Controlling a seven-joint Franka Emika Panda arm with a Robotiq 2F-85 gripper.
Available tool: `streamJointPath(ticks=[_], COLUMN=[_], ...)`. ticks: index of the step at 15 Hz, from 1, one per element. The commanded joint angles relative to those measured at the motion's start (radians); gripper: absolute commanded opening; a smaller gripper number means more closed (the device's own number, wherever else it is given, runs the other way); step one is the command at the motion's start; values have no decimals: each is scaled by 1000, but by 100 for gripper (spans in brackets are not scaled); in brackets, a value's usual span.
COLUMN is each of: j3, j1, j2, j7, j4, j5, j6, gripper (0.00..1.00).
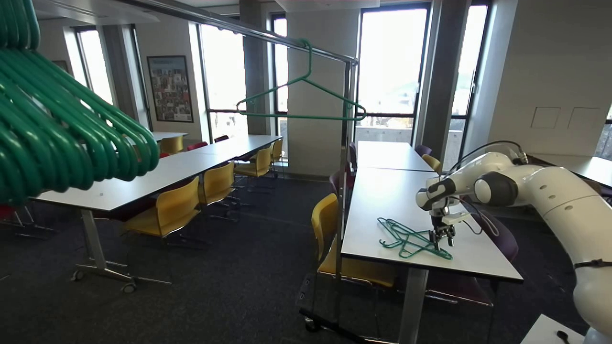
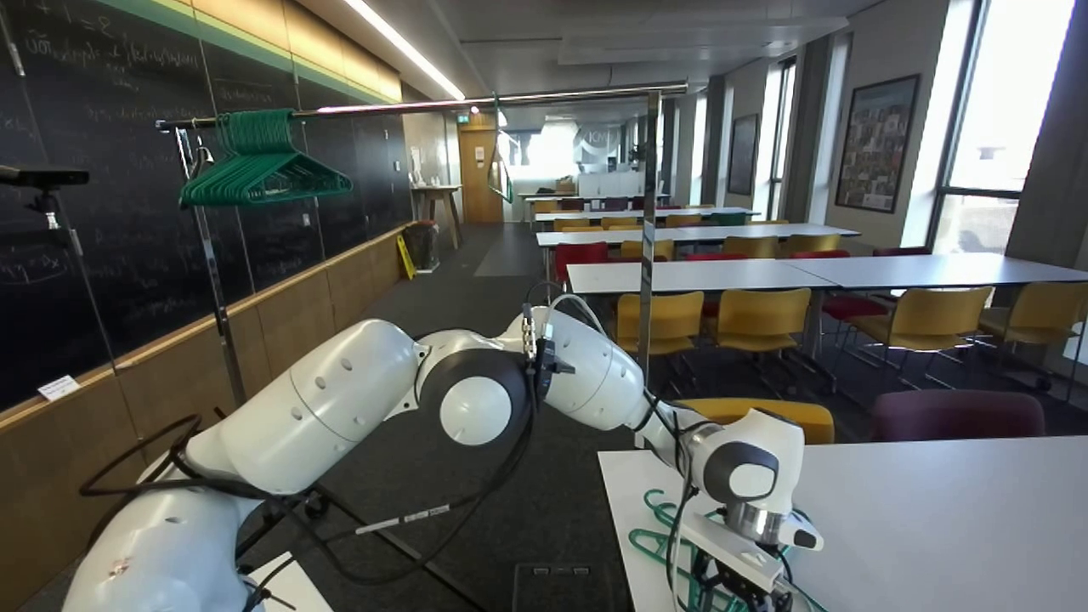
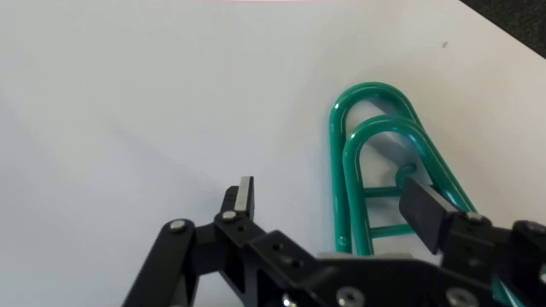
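Several green hangers lie in a loose pile on the white table, in both exterior views (image 1: 415,234) (image 2: 646,537). My gripper (image 1: 443,241) is low over the pile's end near the table edge; it also shows in an exterior view (image 2: 739,586). In the wrist view the gripper (image 3: 327,187) is open, its fingers wide apart. Two overlapping rounded hanger ends (image 3: 356,187) reach up between the fingers. The right finger is over the inside of the loops; the left finger is outside them, over bare tabletop. Nothing is held. Whether a finger touches a hanger I cannot tell.
A metal rail (image 1: 267,36) stands beside the table (image 1: 382,191), its upright (image 2: 648,255) near the table edge. One green hanger (image 1: 301,116) hangs alone on it; a bundle of green hangers (image 2: 268,178) hangs at the far end. Yellow chairs (image 1: 325,215) stand beside the table.
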Motion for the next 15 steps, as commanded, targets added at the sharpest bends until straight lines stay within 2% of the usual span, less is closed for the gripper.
streamJointPath(ticks=[1, 8, 9, 15], j3=[9, 6, 6, 5], j1=[-15, -15, -16, -15], j2=[16, 20, 20, 12], j7=[-22, -19, -19, -18], j4=[53, 70, 71, 63], j5=[-14, -16, -16, -16], j6=[-54, -73, -72, -67], gripper=[59, 5, 1, 3])
